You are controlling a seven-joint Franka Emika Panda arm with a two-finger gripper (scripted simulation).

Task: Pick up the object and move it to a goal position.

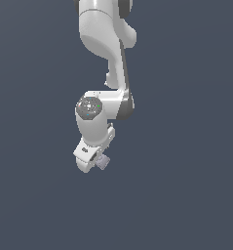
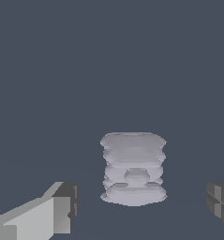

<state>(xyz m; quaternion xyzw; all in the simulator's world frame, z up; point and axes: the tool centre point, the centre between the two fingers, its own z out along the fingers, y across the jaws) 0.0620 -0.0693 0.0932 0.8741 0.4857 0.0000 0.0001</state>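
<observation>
The object is a small pale grey-lilac block with ridged, mottled faces. In the wrist view it sits between my two fingers, with a gap to each side, so neither pad touches it. My gripper is open. One grey-tipped finger shows at one side and the other fingertip at the opposite edge. In the exterior view the white gripper hangs below the arm, and the object shows at its tip on the exterior view's right.
The white arm comes down from the top of the exterior view. Everything else in both views is a plain dark grey-blue background.
</observation>
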